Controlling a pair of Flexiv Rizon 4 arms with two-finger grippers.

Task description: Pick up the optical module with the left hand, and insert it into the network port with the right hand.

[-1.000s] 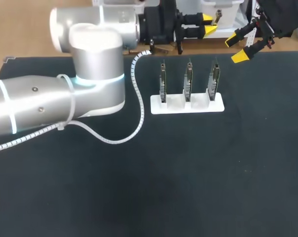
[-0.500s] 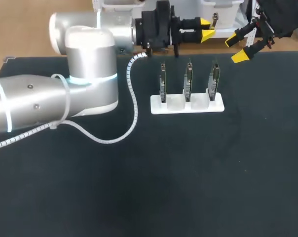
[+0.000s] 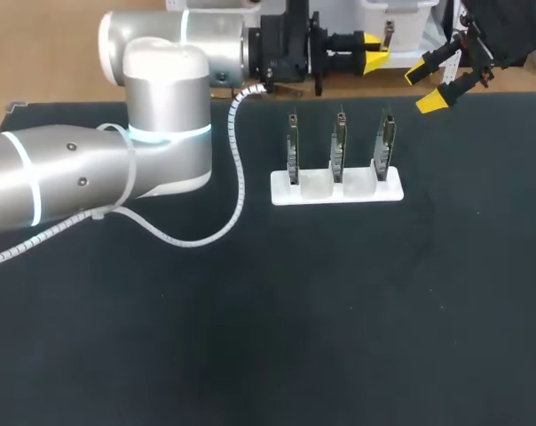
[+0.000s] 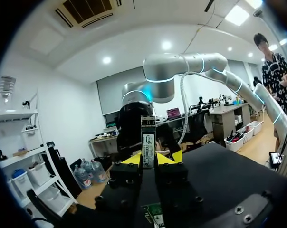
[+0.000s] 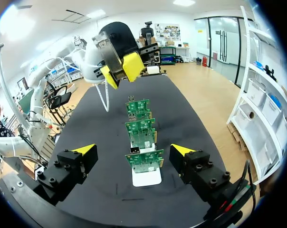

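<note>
Table [image 3: 339, 311]: a dark mat covers the whole work surface.

Left arm [image 3: 90, 177]: comes in from the left and lies across the far-left part of the mat. Its wrist is at the far edge and points right. A white spiral cable [image 3: 237, 169] hangs from the wrist in a loop over the mat.

Right arm [image 4: 181, 66]: comes in at the far right corner. In the head view only its black wrist end shows, above the mat's far edge.

White holder [image 3: 336, 190]: a flat base on the mat, right of centre toward the far side. It carries three upright circuit boards in a left-to-right row: left board [image 3: 293, 151], middle board [image 3: 339, 146], right board [image 3: 385, 146]. They are evenly spaced and do not touch each other.

Right gripper [image 3: 423, 87]: fingers wide apart with nothing between them. It is raised, beyond and to the right of the right board, and clear of all three boards. In its own wrist view the row of boards lies ahead of it, running away toward the left gripper.

Left gripper [image 4: 148, 159]: clamped on the optical module [image 4: 148, 137]. It sits past the far edge, beyond the middle board, with its tips facing the right gripper.

Optical module: a slim metal bar with a labelled face, held from both sides and sticking out past the yellow tips. It is off the table and well apart from the boards.
</note>
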